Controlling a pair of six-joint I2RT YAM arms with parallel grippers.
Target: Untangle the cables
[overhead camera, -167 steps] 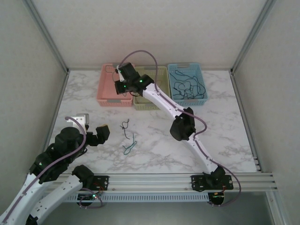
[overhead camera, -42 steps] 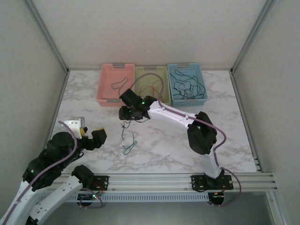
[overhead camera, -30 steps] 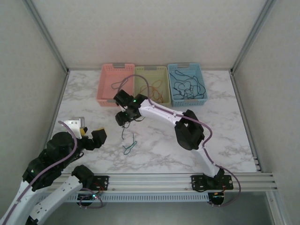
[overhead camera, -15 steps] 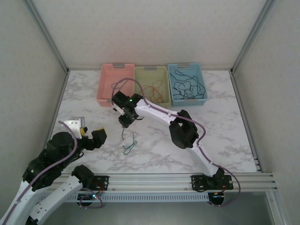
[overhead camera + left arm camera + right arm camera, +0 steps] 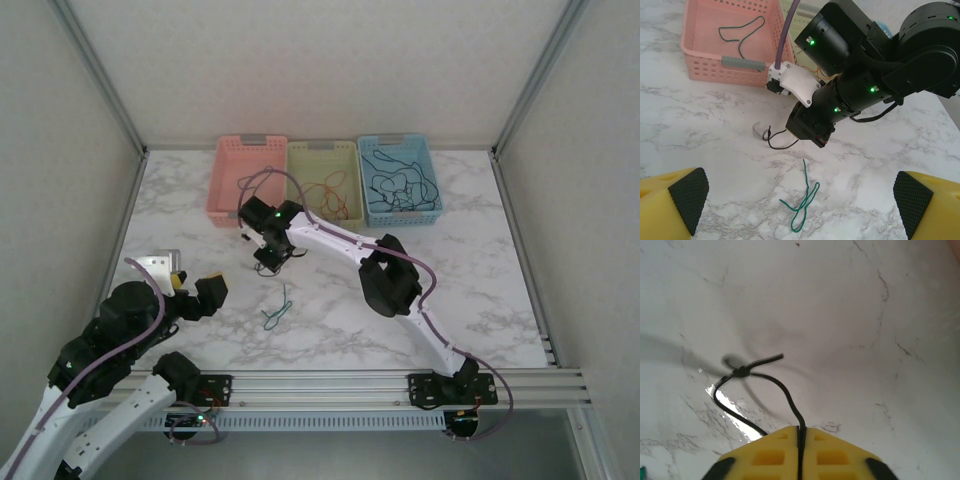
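Grip check: right tool is clamped on black cable, low over tabletop, with the knot free ahead. Lift slowly and straight, clear of nearby green cable. Left tool hangs wide, empty.

On marble, right arm's fingers at a black cable, green cable near.
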